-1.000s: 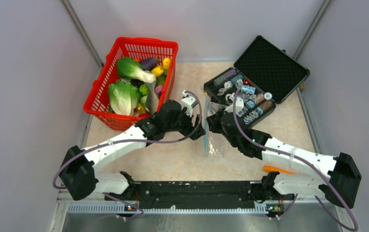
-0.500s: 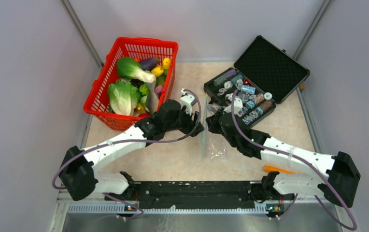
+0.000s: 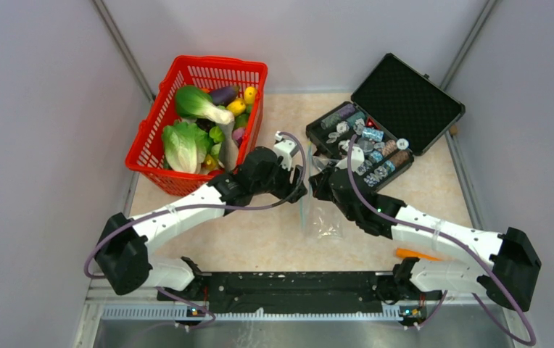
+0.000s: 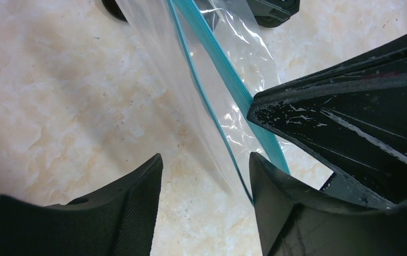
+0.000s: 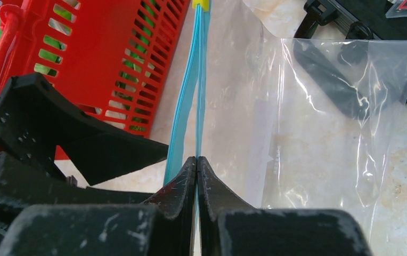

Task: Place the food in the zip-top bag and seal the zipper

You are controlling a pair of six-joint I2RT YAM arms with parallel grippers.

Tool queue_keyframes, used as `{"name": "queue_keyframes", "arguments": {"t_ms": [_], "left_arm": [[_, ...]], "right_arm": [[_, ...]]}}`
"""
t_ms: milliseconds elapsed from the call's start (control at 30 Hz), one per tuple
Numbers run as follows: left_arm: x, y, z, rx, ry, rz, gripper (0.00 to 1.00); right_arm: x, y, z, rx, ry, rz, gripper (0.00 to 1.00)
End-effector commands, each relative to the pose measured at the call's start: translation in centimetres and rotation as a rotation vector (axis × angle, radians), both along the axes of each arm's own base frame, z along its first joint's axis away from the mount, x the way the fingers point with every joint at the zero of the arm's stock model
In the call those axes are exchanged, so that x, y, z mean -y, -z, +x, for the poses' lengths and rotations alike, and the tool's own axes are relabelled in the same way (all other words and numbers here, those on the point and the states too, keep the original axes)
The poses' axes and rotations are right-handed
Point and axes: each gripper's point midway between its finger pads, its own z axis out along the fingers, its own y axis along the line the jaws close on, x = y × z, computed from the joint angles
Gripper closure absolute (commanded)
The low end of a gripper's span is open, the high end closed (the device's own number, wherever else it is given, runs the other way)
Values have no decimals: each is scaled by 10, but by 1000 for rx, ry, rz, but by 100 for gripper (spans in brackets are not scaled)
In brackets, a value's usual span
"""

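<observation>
Left arm has advanced slightly toward the bag (image 3: 323, 221) since the earlier overhead frames, and its jaws have narrowed a little. The bag's mouth edge is still held above the table (image 3: 259, 235).

**Current state**
- Right gripper (image 5: 197, 159): clamped tight on the zipper (image 5: 195, 80), holding that edge raised off the table.
- Left gripper (image 4: 205, 157): jaws apart and holding nothing. In its wrist view the zipper runs down toward the gap between the fingers and ends close to the right-hand finger; contact cannot be confirmed.
- Bag: lies between the two grippers at mid-table, beside the basket (image 3: 216, 62). No food shows inside it.
- Food (image 3: 194, 123): in the basket, well apart from the bag mouth.

**Step in hand**
Opening the bag mouth appears to be under way. Loading and sealing are not yet done.

**Next move**
1. The left jaws probably need to close on one lip of the zipper only.
2. That lip should then be drawn away from the right gripper to spread the mouth.

**Caution**
The two strips lie nearly together in the right wrist view. Pinching both would likely keep the mouth shut.
</observation>
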Motion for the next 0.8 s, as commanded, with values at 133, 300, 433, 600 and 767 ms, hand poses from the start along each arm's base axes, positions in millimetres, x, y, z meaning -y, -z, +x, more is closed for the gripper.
{"name": "queue_keyframes", "arguments": {"t_ms": [133, 300, 433, 600, 767], "left_arm": [[-3, -4, 9, 12, -33, 51, 64], [0, -12, 10, 44, -5, 39, 92], [6, -25, 11, 73, 25, 16, 100], [12, -42, 10, 114, 51, -4, 100], [12, -44, 8, 106, 44, -5, 100]], "right_arm": [[4, -24, 4, 49, 16, 34, 100], [3, -13, 2, 21, 4, 8, 100], [-1, -12, -1, 2, -24, 2, 100], [-7, -19, 0, -12, -39, -15, 92], [-9, -25, 6, -13, -13, 6, 73]]}}
